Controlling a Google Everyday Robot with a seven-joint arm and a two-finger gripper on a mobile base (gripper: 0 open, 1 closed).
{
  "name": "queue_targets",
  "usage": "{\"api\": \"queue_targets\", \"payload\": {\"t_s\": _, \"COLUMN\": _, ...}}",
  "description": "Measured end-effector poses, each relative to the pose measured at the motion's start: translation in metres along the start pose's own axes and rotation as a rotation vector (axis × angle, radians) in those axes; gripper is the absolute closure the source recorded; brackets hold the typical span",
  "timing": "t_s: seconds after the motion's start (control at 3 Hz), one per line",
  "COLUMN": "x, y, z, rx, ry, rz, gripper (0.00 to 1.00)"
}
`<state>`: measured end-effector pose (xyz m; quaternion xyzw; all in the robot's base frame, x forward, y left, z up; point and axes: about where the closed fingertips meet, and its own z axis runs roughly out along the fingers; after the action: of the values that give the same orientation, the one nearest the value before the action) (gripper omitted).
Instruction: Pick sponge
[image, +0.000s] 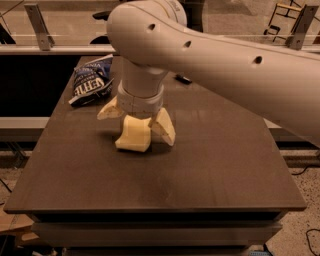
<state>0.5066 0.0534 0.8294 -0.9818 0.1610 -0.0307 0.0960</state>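
My pincer (135, 126) stands with its fingers spread apart astride the sponge (133, 136), which lies left of the middle of the desk (210, 170). The right finger sits closer than the left, so closing may shove or twist the foam out. The blue chip bag (92, 80) is near at 11 o'clock; bare desk lies open from 3 to 6 o'clock, edges well off.

Smooth plastic gripper (138, 123) over foam sponge (133, 137); table (210, 170) — matt wood.
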Motion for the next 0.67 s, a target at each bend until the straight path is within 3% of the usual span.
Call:
{"api": "queue_targets", "payload": {"t_s": 0.33, "x": -0.0012, "y": 0.0004, "z": 0.0102, "rx": 0.011, "ry": 0.006, "rz": 0.011, "gripper": 0.0}}
{"api": "queue_targets", "payload": {"t_s": 0.67, "x": -0.0013, "y": 0.0015, "z": 0.0163, "rx": 0.0, "ry": -0.001, "rz": 0.009, "gripper": 0.16}}
